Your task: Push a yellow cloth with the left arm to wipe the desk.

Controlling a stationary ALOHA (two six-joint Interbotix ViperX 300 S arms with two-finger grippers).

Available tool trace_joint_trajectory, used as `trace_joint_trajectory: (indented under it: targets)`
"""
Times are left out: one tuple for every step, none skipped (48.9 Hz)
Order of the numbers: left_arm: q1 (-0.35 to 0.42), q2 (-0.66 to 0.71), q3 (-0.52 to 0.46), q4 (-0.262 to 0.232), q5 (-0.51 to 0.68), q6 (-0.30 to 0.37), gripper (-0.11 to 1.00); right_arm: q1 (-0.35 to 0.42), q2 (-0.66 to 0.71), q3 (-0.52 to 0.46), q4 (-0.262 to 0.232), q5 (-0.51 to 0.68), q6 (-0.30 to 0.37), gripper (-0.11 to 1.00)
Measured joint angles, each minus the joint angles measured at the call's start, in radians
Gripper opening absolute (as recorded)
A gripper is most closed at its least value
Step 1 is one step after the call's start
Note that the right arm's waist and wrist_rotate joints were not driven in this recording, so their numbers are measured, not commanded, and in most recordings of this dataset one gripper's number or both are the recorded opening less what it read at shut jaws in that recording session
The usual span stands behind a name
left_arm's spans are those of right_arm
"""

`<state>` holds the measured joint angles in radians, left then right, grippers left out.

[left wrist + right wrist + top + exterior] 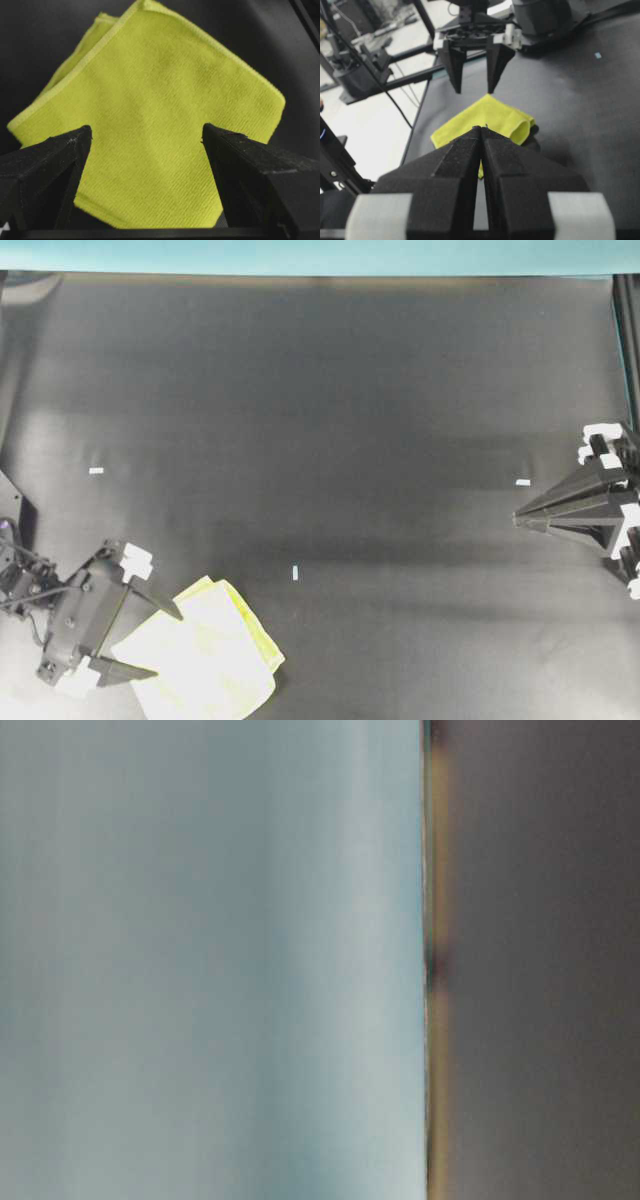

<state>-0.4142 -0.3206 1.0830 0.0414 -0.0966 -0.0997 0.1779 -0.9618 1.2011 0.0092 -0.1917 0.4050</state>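
The left hand (168, 644) is released, its two pointed fingers spread wide with nothing between them. In the overhead view it sits at the surface's 7 o'clock corner, tips aimed toward 3 o'clock over the near edge of the cloth (210, 658). From the right wrist view the tips hang above the cloth, apart from it.

The cloth, folded and pale yellow, lies flat on the surface (330, 400) at about 7 o'clock, with one corner toward the hand and a brighter folded edge on its 3 o'clock side. In the left wrist view it fills the gap between the fingers (55, 160) and spreads beyond them.

The right hand (520, 518) is clenched on nothing, fingers pressed together, at the surface's 3 o'clock edge and pointing toward 9 o'clock, well apart from the cloth.

The table-level view is only a blur.
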Motion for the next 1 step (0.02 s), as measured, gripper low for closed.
trace_joint_trajectory:
  targets:
    - [0.000, -0.002, 0.000, 0.000, 0.000, 0.000, 0.87, 0.000, 0.000, 0.000, 0.002, 0.000, 0.000, 0.00]
